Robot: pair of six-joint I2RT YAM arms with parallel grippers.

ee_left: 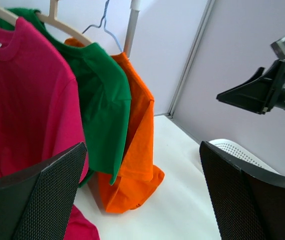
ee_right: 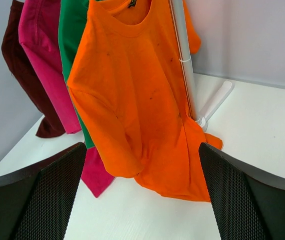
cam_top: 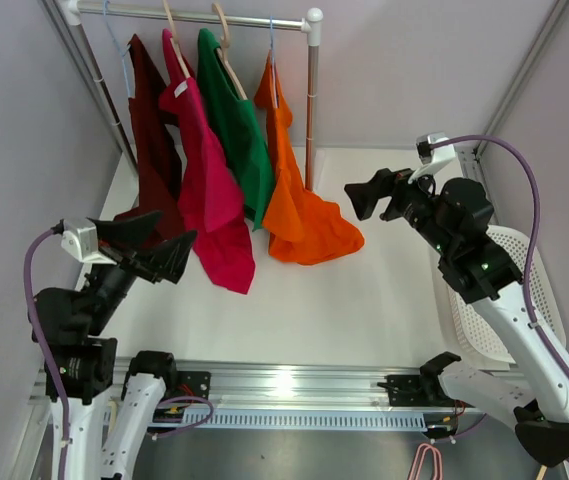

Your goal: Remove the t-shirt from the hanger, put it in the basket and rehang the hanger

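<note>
Starting at the near edge, how are the pincers built? asks the first.

Hard black wedges with a fine dimpled mesh on their inner faces, answers the second. The left gripper (cam_top: 159,245) has its jaws spread wide with nothing between them, and it is raised just beside the pink t-shirt (cam_top: 209,190). The right gripper (cam_top: 364,197) is likewise spread and empty, raised above the smooth white table (cam_top: 364,290). A white plastic basket (cam_top: 544,290) with a perforated wall sits beneath that arm.

And the garment itself?

The orange t-shirt (ee_right: 137,85) is soft matte cotton with a ribbed round neck, faint dark specks across the chest and loose vertical folds. It hangs on a thin blue wire hanger (cam_top: 272,60), last in the row and closest to the rack's white post (ee_right: 182,60). It is well apart from both pincers. Its hem sags onto the table and lies bunched in a crumpled heap at the post's foot.

What lies further back?

A green t-shirt (cam_top: 239,130) on a pale wooden hanger (cam_top: 226,45) hangs just beside the orange one. Then come the pink one and a maroon t-shirt (cam_top: 154,140). All four hang from a white tubular rail (cam_top: 194,15) against plain grey walls.
</note>
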